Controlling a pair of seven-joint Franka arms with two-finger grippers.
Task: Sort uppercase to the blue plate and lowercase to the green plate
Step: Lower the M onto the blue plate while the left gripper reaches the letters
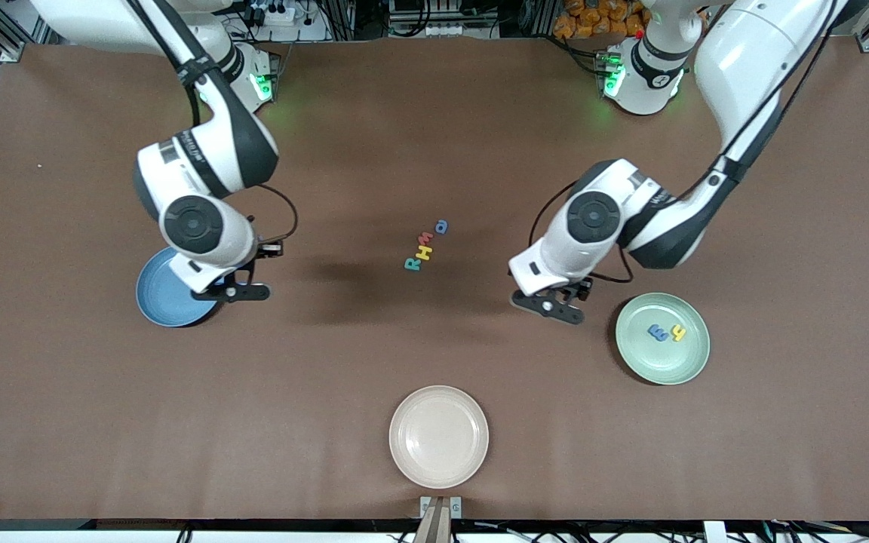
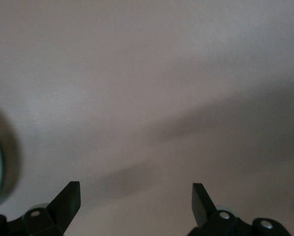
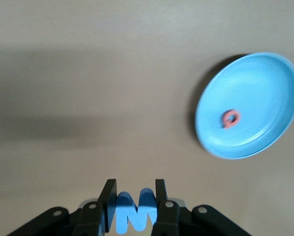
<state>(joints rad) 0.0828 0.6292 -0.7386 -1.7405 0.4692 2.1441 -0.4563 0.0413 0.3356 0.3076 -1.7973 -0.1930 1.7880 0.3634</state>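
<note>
— Holding anything, the right gripper?
— Yes. Its fingers are clamped on a dark blue foam capital W, up in the air beside the round sky-blue plate near the right arm's end of the table. A small red foam Q already lies in that plate.

— And the left gripper?
— Spread wide with nothing between the fingers, hanging over bare brown tabletop just beside the round pale mint-green plate.

— What sits in the green one?
— Two tiny foam letters side by side: a blue m-like one and a yellow y.

— Which letters are still loose?
— Four in a slanted row at mid-table: a teal R, a yellow H, a red m-like piece and a blue rounded a, the R nearest the front camera. A round cream plate lies nearer that camera, with nothing in it.
</note>
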